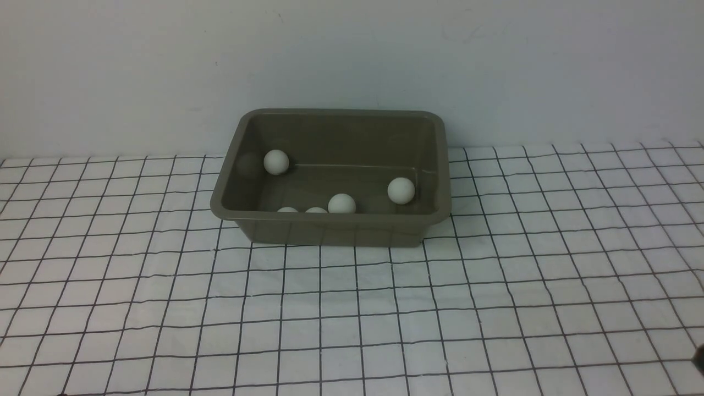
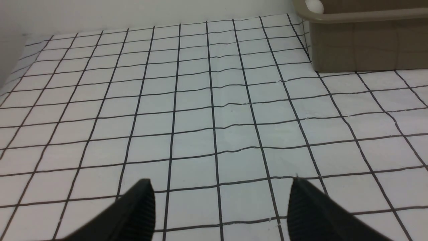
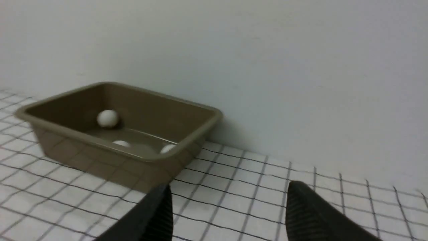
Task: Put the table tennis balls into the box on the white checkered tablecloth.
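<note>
The olive-grey box (image 1: pixel 335 224) stands on the white checkered tablecloth (image 1: pixel 352 308) near the back wall. Several white table tennis balls lie inside it: one at the back left (image 1: pixel 276 162), one at the right (image 1: pixel 401 191), one near the front wall (image 1: pixel 341 204), and two half hidden behind the front rim (image 1: pixel 287 209) (image 1: pixel 316 209). My left gripper (image 2: pixel 220 182) is open over bare cloth, short of the box (image 2: pixel 367 43). My right gripper (image 3: pixel 229 189) is open too, with nothing between its fingers, and the box (image 3: pixel 110 150) lies ahead of it.
A plain pale wall (image 1: pixel 352 66) rises right behind the box. Only a dark sliver of the right arm (image 1: pixel 698 358) shows at the front view's right edge. The cloth is slightly wrinkled.
</note>
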`<act>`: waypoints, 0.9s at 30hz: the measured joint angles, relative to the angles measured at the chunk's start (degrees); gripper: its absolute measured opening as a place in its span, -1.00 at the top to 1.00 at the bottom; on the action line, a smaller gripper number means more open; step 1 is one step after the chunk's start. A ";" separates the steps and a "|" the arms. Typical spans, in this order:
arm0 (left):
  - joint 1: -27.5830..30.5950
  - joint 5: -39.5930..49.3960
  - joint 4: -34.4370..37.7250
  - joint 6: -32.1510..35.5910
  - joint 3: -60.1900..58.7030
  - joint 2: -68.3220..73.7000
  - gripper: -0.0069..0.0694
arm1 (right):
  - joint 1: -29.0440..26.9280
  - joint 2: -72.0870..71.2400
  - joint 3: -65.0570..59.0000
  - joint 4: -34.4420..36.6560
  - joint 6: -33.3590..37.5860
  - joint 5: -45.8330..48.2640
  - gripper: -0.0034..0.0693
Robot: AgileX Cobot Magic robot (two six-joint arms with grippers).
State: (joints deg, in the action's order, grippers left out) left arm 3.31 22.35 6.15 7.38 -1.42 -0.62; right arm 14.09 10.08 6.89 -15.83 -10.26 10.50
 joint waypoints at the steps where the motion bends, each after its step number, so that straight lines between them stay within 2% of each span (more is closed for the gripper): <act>1: 0.00 0.00 0.00 0.00 0.00 0.00 -0.43 | -2.29 0.58 -0.74 0.00 -0.25 0.01 -0.25; 7: 0.00 0.00 0.00 0.00 0.00 0.00 -0.43 | -10.02 -2.22 -1.62 0.00 -0.62 8.07 -0.25; 11: 0.00 0.00 0.00 0.00 0.00 0.00 -0.43 | -10.70 -4.26 -1.76 0.00 -0.80 11.35 -0.25; 19: 0.00 0.00 0.00 0.05 0.00 0.00 -0.43 | -10.70 -10.29 -7.48 0.06 -3.35 9.47 -0.25; 27: 0.00 0.00 0.00 0.05 0.00 0.00 -0.43 | -12.74 -10.79 -8.06 1.46 -3.65 12.01 -0.25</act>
State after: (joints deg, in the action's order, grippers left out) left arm 3.31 22.35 6.15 7.43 -1.42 -0.62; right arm 1.35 -0.70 -1.17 -14.37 -13.92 22.51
